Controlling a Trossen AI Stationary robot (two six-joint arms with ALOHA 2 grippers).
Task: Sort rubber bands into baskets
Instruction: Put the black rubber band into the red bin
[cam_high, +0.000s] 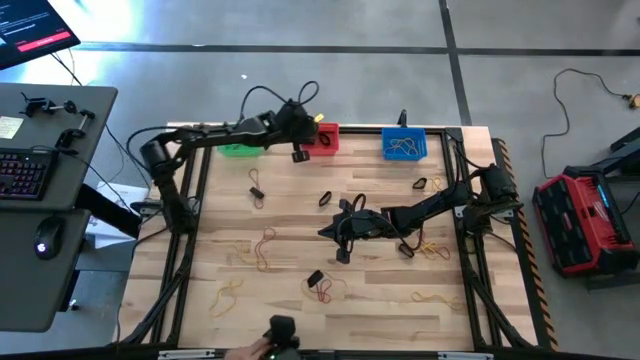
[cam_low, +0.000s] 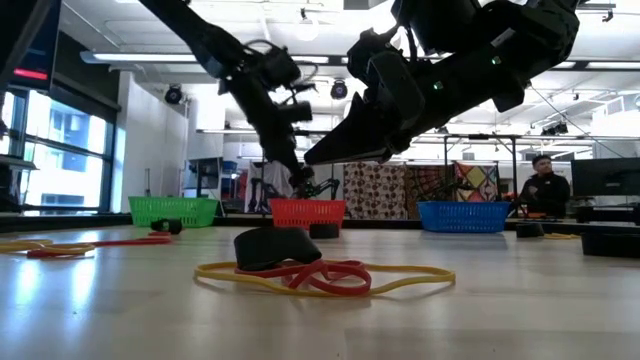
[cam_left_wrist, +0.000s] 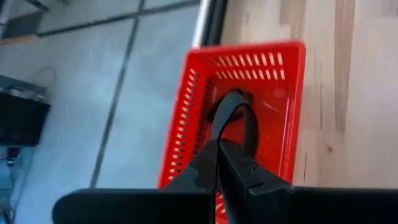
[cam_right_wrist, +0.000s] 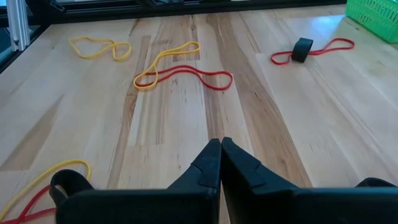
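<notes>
My left gripper (cam_left_wrist: 219, 146) is pinched shut on a black band (cam_left_wrist: 235, 115). The loop sticks out past the fingertips and hangs right over the red basket (cam_left_wrist: 292, 81). So I think the drop is straight down, and this arm is the near one for it.

My right gripper (cam_right_wrist: 221, 144) is shut tight with nothing in it. It hovers over the middle of the table (cam_high: 400, 320). A red band (cam_right_wrist: 199, 76) and a yellow band (cam_right_wrist: 163, 61) lie crossed just ahead of it, long way sideways.
</notes>
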